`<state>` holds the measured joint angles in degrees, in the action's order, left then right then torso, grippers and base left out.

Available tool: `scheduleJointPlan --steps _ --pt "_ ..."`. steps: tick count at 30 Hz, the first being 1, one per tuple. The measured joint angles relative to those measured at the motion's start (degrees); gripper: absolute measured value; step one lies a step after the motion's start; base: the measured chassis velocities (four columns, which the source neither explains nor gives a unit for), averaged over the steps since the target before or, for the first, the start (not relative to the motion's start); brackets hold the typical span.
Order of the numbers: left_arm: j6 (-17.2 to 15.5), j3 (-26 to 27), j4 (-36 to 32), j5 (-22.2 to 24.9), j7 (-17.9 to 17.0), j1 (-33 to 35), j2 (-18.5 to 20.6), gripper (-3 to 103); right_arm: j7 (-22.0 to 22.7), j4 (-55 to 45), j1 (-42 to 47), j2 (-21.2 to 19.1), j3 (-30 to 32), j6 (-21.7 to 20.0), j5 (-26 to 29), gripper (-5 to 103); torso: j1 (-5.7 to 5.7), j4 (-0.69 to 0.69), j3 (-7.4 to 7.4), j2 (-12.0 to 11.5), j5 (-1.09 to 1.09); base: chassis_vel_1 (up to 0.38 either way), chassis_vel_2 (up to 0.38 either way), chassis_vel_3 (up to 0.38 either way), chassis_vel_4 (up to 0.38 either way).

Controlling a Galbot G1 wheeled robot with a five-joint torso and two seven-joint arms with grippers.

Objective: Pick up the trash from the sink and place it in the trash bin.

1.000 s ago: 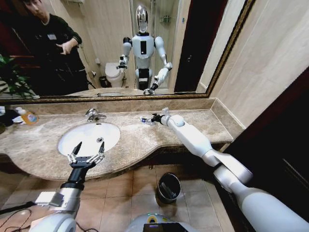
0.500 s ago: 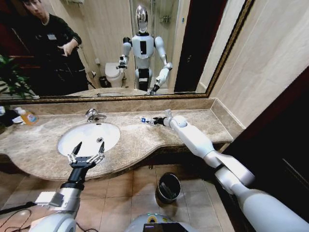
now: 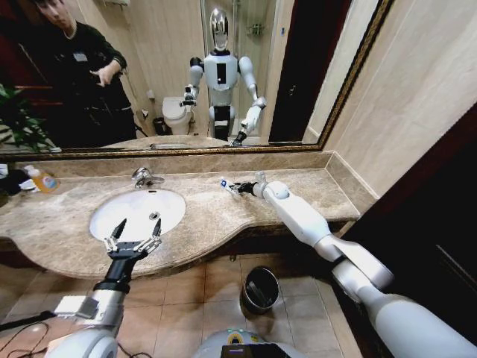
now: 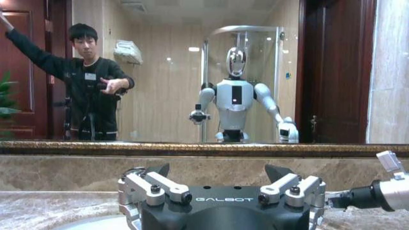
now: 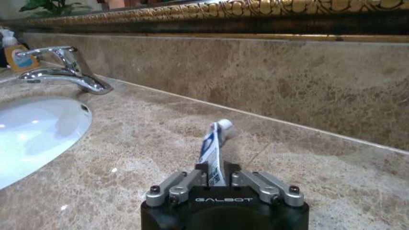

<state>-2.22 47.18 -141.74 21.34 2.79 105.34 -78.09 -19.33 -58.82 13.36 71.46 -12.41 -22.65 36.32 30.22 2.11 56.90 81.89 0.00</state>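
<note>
Pinched by its tail in the right gripper [image 5: 218, 184] above the marble counter [image 3: 216, 216], the blue-labelled toothpaste tube [image 5: 213, 151] is judged light, soft and slippery; the left gripper [image 3: 134, 237] is held spread over the sink [image 3: 104, 216].

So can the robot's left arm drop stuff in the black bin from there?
No. The open left pincer hangs over the sink's front rim, and the trash bin stands on the floor off to the right.

"galbot" on left hand [image 4: 221, 199], "galbot" on right hand [image 5: 218, 200]
</note>
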Motion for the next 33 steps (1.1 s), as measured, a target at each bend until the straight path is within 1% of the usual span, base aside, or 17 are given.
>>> scheduleJointPlan --steps 1,2,3,5,10,14,15,17,18,21,23,25,26,28,29,31,33 --pt "0.00 0.00 0.00 0.00 0.00 0.00 0.00 100 0.00 0.00 0.00 0.00 0.00 0.00 0.00 18 0.00 0.00 0.00 0.00 0.00 0.000 0.000 0.000 0.000" --pt "0.00 0.00 0.00 0.00 0.00 0.00 0.00 100 0.00 -0.24 0.29 -0.30 -0.18 0.43 -0.08 7 0.00 0.00 0.00 0.00 0.00 0.000 0.000 0.000 0.000" --pt "0.00 0.00 0.00 0.00 0.00 0.00 0.00 100 -0.01 -0.68 0.61 -0.50 -0.20 0.62 -0.08 7 0.00 0.00 0.00 0.00 0.00 0.000 0.000 0.000 0.000" --pt "0.00 0.00 0.00 0.00 0.00 0.00 0.00 100 0.14 -1.87 1.15 -0.92 -0.19 0.73 0.09 1 0.00 0.00 0.00 0.00 0.00 0.000 0.000 0.000 0.000" --pt "0.00 0.00 0.00 0.00 0.00 0.00 0.00 100 1.14 -5.43 2.35 -2.18 -0.18 0.94 0.83 0 0.00 0.00 0.00 0.00 0.00 0.000 0.000 0.000 0.000" --pt "0.00 0.00 0.00 0.00 0.00 0.00 0.00 100 3.94 -14.62 5.44 -5.37 0.72 0.75 3.75 0 0.00 0.01 0.00 0.00 0.00 0.000 0.000 0.000 0.000" --pt "0.00 0.00 0.00 0.00 0.00 0.00 0.00 100 3.94 -14.62 5.44 -5.37 0.72 0.75 3.75 0 0.00 0.01 0.00 0.00 0.00 0.000 0.000 0.000 0.000" --pt "0.00 0.00 0.00 0.00 0.00 0.00 0.00 100 5.05 -20.92 8.15 -7.78 2.13 0.65 5.15 0 0.00 0.00 0.00 0.00 0.00 0.000 0.000 0.000 0.000" --pt "0.00 0.00 0.00 0.00 0.00 0.00 0.00 100 5.05 -20.92 8.15 -7.78 2.13 0.65 5.15 0 0.00 0.00 0.00 0.00 0.00 0.000 0.000 0.000 0.000" --pt "0.00 0.00 0.00 0.00 0.00 0.00 0.00 100 5.94 -28.69 12.34 -12.46 3.34 2.87 5.78 0 0.00 0.00 0.00 0.00 0.01 0.000 0.000 0.000 0.000" --pt "0.00 0.00 0.00 0.00 0.00 0.00 0.00 100 6.10 -29.79 13.07 -13.36 3.46 3.57 5.84 0 0.00 0.00 0.00 0.00 0.01 0.000 0.000 0.000 0.000" --pt "0.00 0.00 0.00 0.00 0.00 0.00 0.00 100 5.66 -35.00 16.93 -17.63 4.82 5.75 5.93 0 0.00 0.00 0.00 0.00 0.01 0.000 0.000 0.000 0.000" --pt "0.00 0.00 0.00 0.00 0.00 0.00 0.00 100 5.66 -35.00 16.93 -17.63 4.82 5.75 5.93 0 0.00 0.00 0.00 0.00 0.01 0.000 0.000 0.000 0.000" --pt "0.00 0.00 0.00 0.00 0.01 0.00 0.00 100 5.49 -38.25 19.53 -20.18 6.20 6.28 5.97 0 0.00 -0.01 0.00 0.00 0.01 0.000 0.000 0.000 0.000" --pt "0.00 0.00 0.00 0.00 0.01 0.00 0.00 100 6.06 -41.87 22.73 -22.83 7.78 7.10 6.01 0 0.00 -0.01 0.00 0.00 0.01 0.000 0.000 0.000 0.000" --pt "0.00 0.00 0.00 0.00 0.00 0.00 0.01 100 6.28 -42.89 23.72 -23.61 8.20 7.39 6.01 0 0.00 -0.01 -0.01 0.00 0.02 0.000 0.000 0.000 0.000" --pt "0.00 0.00 0.00 0.00 0.01 0.00 0.01 100 6.35 -46.05 27.62 -26.06 10.13 8.40 6.00 0 0.00 0.00 -0.01 0.00 0.03 0.000 0.000 0.000 0.000"
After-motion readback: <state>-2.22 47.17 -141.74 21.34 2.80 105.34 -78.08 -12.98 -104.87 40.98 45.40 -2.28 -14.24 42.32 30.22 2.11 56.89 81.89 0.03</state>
